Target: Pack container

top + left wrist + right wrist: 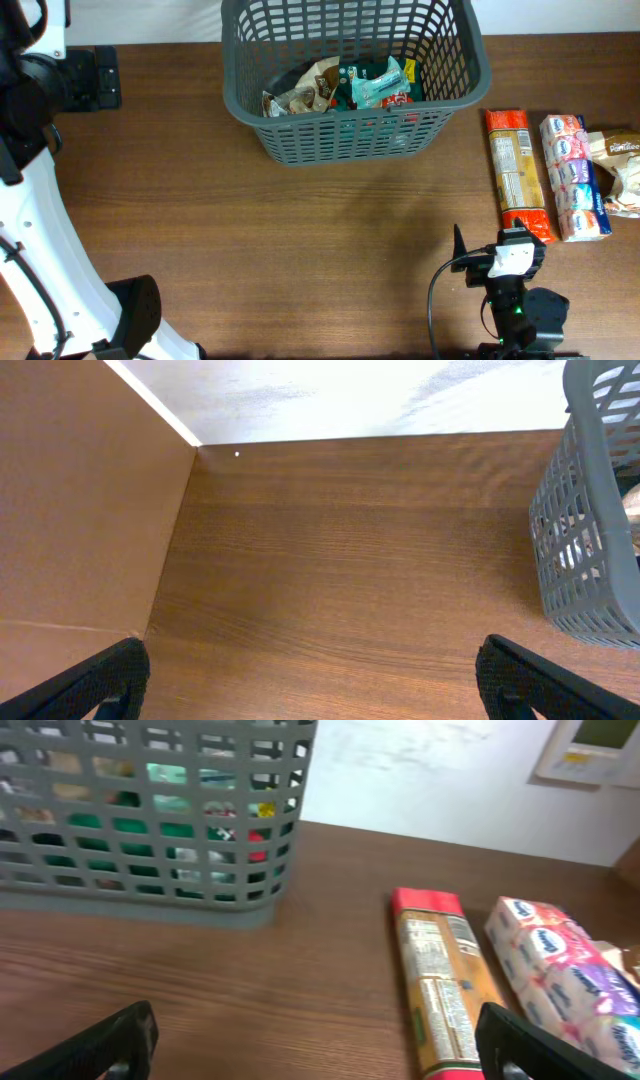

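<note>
Both of your hands are empty. The right gripper has its fingers spread wide, and so does the left gripper, with only bare table between them.

The container sits ahead and to the left of your right gripper, well apart from it. From your left gripper it is ahead and off to the right. It stands upright with its mouth facing up. Its long axis runs side to side across your reach, so a long slotted wall faces you.

Watch the long orange packet just ahead and to the right of your right gripper. It points away from you, crosswise to the container's length.
- Taken by its near end, it would likely droop and catch the rim.
- Carried over unturned, it may bridge the narrow span and perch on the snack packets already inside.
- The pink and purple packet lies just beside it on the outer side, so a wide finger coming down there could shove or pinch both.
- A knock on the wall could also slide the container
</note>
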